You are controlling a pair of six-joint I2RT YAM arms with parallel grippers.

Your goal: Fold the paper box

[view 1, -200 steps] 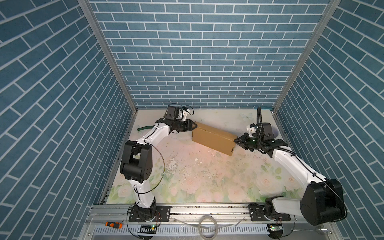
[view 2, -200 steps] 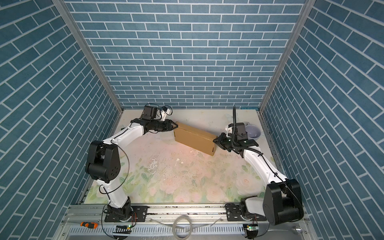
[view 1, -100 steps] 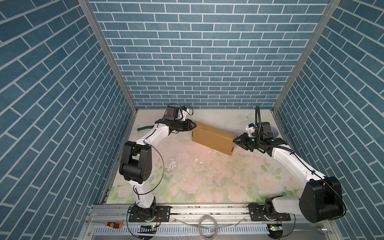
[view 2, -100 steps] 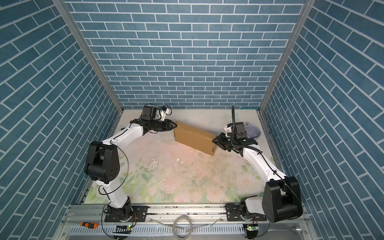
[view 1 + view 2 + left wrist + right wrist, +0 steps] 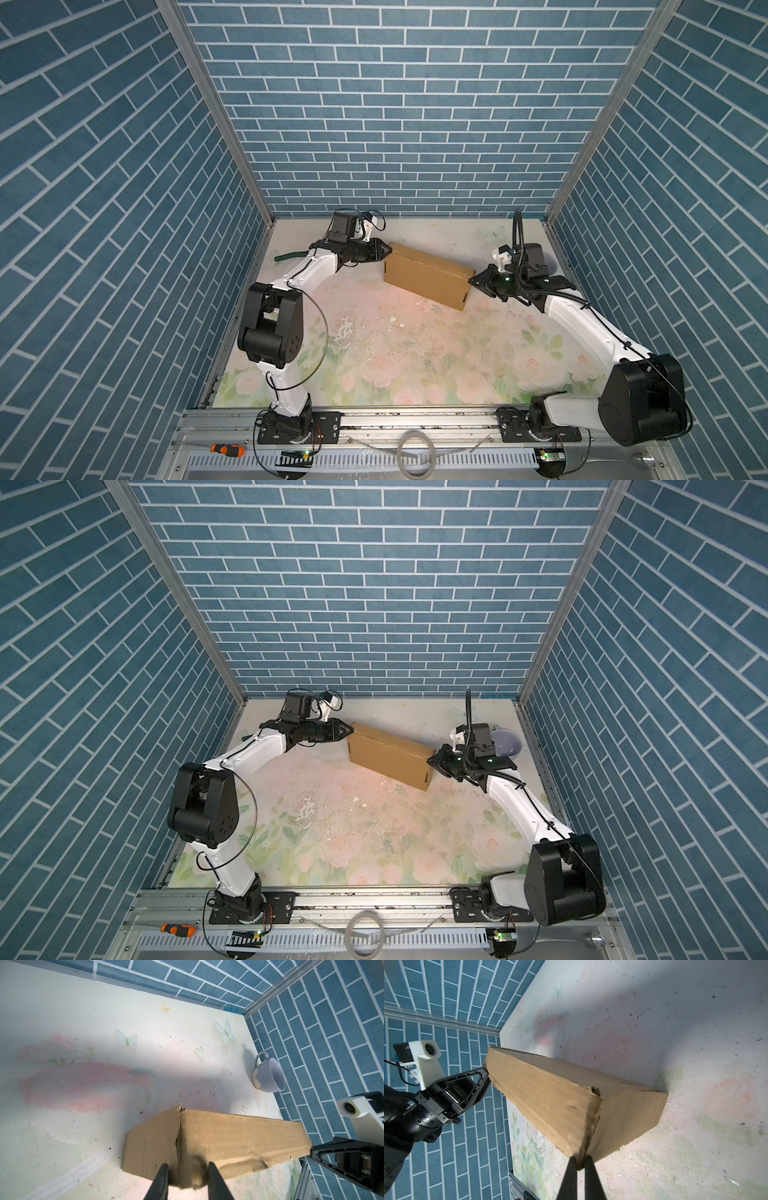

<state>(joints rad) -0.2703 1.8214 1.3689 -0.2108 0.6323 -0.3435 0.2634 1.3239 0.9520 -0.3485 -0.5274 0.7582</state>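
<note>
Because the paper box (image 5: pixel 428 276) is thin corrugated board, we judge it light, stiff across its panels yet quick to crease at edges, so we take it by its end corners, not mid-panel. It stands on a long side toward the back of the table (image 5: pixel 415 357), between our arms: our left gripper (image 5: pixel 187 1169) is narrowed around one end corner, cardboard filling the gap between its fingers (image 5: pixel 161 1182), while our right gripper (image 5: pixel 580 1160) is pinched almost closed on the thin edge at the other end. We expect a hard squeeze to crush the fluting.
</note>
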